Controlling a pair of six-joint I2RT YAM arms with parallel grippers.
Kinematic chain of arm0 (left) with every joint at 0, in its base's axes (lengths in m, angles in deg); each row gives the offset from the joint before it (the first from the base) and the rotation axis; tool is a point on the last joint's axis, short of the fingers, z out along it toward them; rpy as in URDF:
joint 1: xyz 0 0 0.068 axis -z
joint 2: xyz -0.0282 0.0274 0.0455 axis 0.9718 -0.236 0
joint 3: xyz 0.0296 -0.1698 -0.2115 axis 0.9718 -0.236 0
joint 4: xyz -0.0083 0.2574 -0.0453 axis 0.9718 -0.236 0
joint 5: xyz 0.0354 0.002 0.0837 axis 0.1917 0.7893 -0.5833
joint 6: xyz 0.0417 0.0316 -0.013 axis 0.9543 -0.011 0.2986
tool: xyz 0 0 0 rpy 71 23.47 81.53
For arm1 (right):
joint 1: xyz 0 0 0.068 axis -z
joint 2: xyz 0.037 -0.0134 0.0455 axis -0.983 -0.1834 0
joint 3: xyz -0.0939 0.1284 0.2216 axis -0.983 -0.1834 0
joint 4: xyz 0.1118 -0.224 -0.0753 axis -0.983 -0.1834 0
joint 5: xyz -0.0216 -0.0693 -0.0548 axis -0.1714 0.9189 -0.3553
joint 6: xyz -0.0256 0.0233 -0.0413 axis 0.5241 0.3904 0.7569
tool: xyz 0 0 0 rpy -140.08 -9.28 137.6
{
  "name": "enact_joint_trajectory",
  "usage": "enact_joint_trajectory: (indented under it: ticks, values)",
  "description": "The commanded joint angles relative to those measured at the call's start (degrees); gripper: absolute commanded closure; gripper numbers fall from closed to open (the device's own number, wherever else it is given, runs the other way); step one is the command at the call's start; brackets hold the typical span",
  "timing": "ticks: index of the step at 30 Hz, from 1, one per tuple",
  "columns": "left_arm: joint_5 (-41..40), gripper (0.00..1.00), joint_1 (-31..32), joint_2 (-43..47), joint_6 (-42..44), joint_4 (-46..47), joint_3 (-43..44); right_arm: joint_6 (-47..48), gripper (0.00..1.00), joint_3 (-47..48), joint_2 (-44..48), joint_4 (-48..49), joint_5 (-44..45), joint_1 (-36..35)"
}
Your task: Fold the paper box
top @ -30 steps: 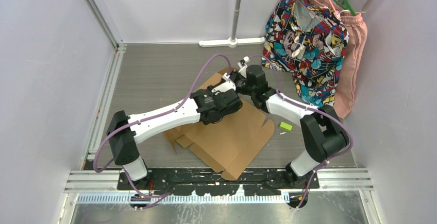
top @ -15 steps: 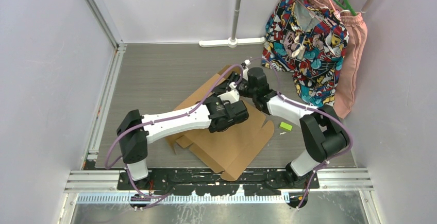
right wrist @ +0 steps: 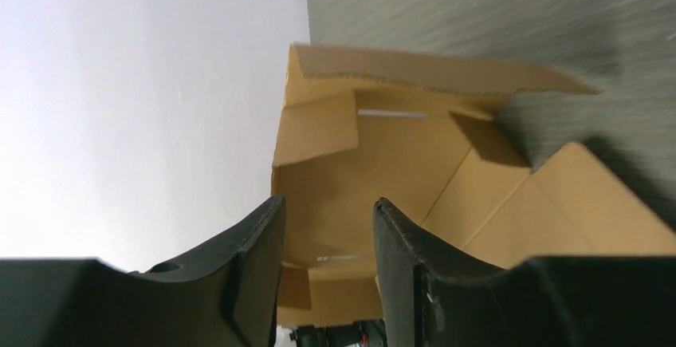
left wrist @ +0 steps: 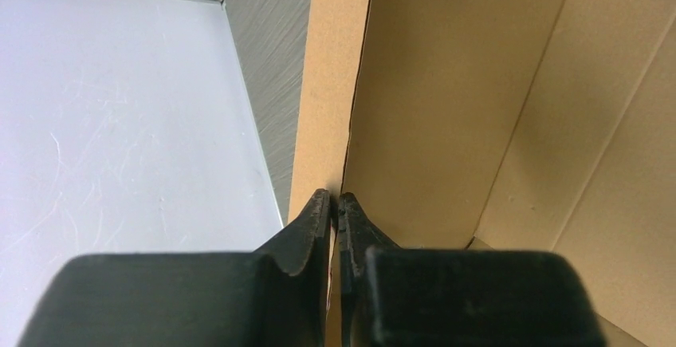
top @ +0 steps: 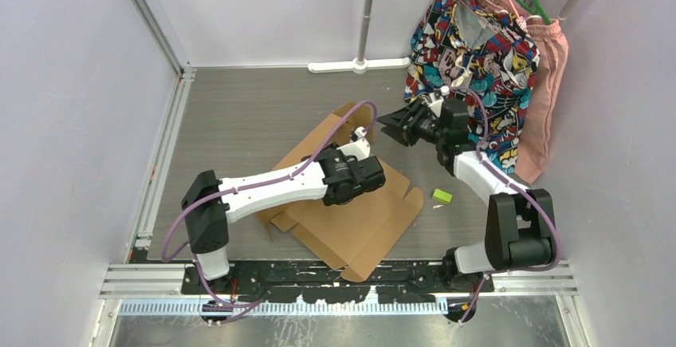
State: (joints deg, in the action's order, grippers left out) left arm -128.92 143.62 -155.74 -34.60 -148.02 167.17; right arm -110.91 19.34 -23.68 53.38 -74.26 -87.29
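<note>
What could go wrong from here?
1. The left gripper pinches only a thin edge of the paper box; it could slip out or crease.
2. The right gripper is open and apart from the box, so the raised flap may fall back.
3. Its wrist is near the hanging clothes and might snag.

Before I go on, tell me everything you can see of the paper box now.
The paper box is plain brown corrugated cardboard, unprinted, a die-cut sheet with flaps, tabs and a slot. It is not yet formed: most of it lies open on the grey table, skewed to its edges, while the far panels stand raised. The left gripper is shut on the thin edge of one raised panel. The right gripper is open and apart from it.
</note>
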Motion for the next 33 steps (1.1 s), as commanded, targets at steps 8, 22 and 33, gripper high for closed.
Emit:
enact_joint_trajectory:
  ticks: [8, 22, 33]
  values:
    - [-1.12, 0.95, 2.32, -0.58, -2.67, -2.62, 4.29, 4.82, 0.52, 6.92, -10.26, 1.77, -0.06, 5.03]
    - [-1.12, 0.95, 3.48, -1.81, -3.03, -3.76, 5.38, -9.68, 0.54, 19.07, -37.09, 25.98, -5.40, 8.87]
    - [-0.86, 0.96, 3.85, -2.77, -2.50, -3.63, 6.28, -14.60, 0.53, 29.72, -47.04, 28.72, -13.10, 5.22]
